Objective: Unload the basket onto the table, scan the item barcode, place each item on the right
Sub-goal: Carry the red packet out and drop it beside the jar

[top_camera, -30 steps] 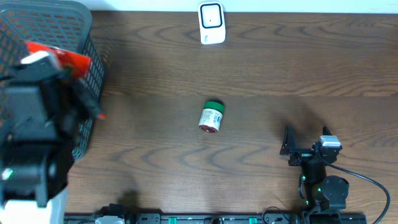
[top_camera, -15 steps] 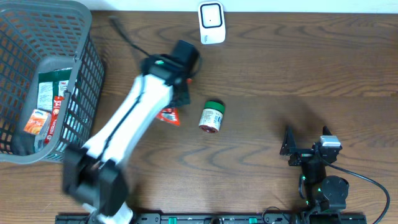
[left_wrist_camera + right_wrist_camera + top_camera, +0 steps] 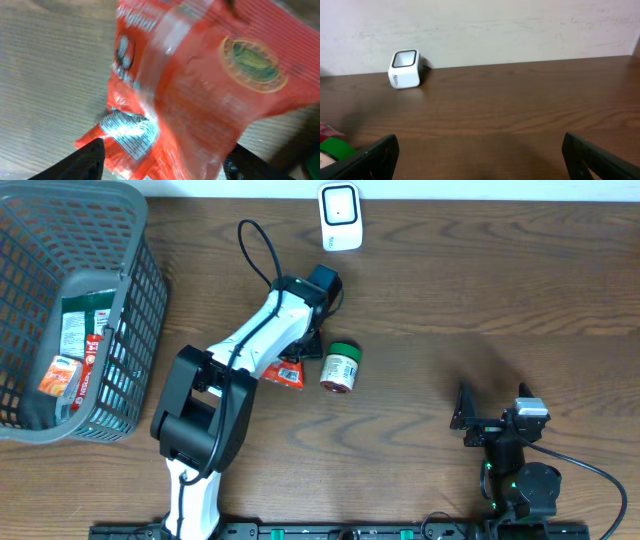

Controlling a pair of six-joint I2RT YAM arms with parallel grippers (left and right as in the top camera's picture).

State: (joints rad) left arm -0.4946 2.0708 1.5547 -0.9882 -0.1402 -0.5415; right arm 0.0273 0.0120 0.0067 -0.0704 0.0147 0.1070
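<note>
A red snack packet [image 3: 283,370] lies on the wooden table just left of a green-lidded jar [image 3: 340,367]. My left gripper [image 3: 306,342] hangs over the packet's right end. In the left wrist view the packet [image 3: 200,85] fills the frame, blurred, its white printed label [image 3: 127,132] facing up. There my left gripper [image 3: 162,162] is open, its fingers wide apart on either side of the packet's lower edge. The white scanner [image 3: 340,217] stands at the far edge and also shows as a scanner [image 3: 405,62] in the right wrist view. My right gripper [image 3: 468,415] is open and empty; that gripper [image 3: 480,160] points toward the far wall, right of the scanner.
A grey mesh basket [image 3: 140,310] with several packets inside stands at the far left. The jar's green lid [image 3: 335,147] shows at the right wrist view's left edge. A black cable [image 3: 255,250] loops above the left arm.
The left arm swung from the basket to the table's middle with the red packet. Its jaws have opened, and the packet now lies beside the jar. The right arm has not moved.
</note>
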